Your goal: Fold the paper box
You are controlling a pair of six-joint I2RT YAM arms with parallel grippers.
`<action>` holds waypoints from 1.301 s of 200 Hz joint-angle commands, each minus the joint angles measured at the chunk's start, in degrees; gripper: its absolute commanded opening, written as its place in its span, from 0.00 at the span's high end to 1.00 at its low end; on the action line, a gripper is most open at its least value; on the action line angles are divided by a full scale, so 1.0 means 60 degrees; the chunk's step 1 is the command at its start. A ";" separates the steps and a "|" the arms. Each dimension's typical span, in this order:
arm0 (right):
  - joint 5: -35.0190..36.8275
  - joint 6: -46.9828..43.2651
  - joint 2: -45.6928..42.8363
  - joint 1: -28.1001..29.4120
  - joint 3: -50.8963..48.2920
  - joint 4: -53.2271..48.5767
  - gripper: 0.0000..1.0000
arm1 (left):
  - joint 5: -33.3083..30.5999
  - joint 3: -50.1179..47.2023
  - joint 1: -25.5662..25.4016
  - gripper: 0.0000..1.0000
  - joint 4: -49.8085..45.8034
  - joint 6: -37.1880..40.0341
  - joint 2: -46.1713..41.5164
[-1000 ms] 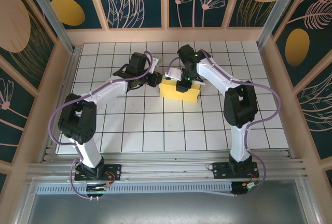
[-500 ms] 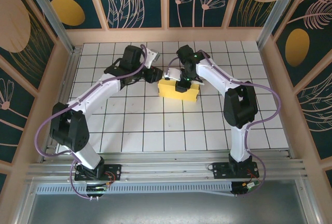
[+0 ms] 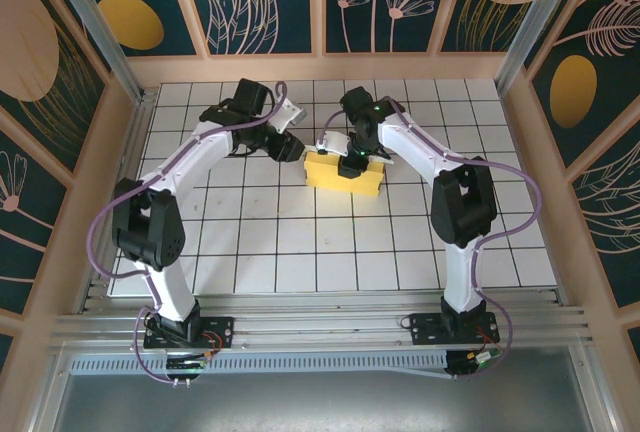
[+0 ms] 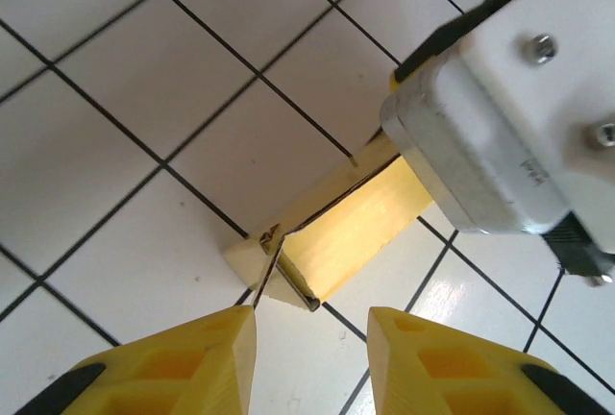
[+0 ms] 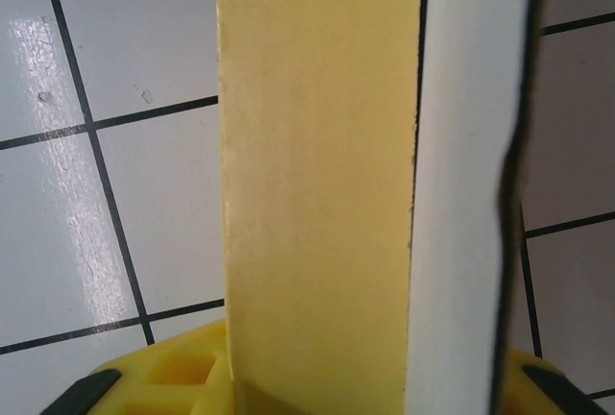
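The paper box [image 3: 335,177] lies as a yellow block on the white tiled table, just back of centre. My right gripper [image 3: 352,160] comes down onto its top from the far side and is shut on a wall of the box. In the right wrist view that wall [image 5: 317,194] runs up between the yellow fingers [image 5: 173,377], yellow on one face and white [image 5: 461,194] on the other. My left gripper [image 3: 293,149] is at the box's left end, open with nothing between its fingers. In the left wrist view the box's end [image 4: 336,232] with its loose flap lies just ahead of the left gripper [image 4: 312,314].
The table [image 3: 300,242] is a white grid of tiles fenced by wooden walls [image 3: 90,182]. The right gripper's white body [image 4: 500,136] hangs close over the box in the left wrist view. Bare tiles stretch in front of the box toward the arm bases.
My left gripper has opened and drawn slightly back from the box's left end, its arm swinging toward the back left. The box and the right arm have stayed still.
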 commanded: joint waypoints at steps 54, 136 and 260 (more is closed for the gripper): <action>-0.0383 -0.0111 0.0060 0.0098 -0.0372 0.0065 0.69 | -0.0221 0.0419 0.0119 0.67 0.0216 0.0042 0.0516; -0.0412 -0.0081 0.0147 0.0098 -0.0312 0.0058 0.70 | 0.0077 0.0488 0.0151 0.76 0.0350 0.0145 0.0787; -0.0424 -0.0052 0.0123 0.0083 -0.0323 -0.0067 0.71 | 0.0395 0.0745 0.0147 0.88 0.0431 0.0097 0.0872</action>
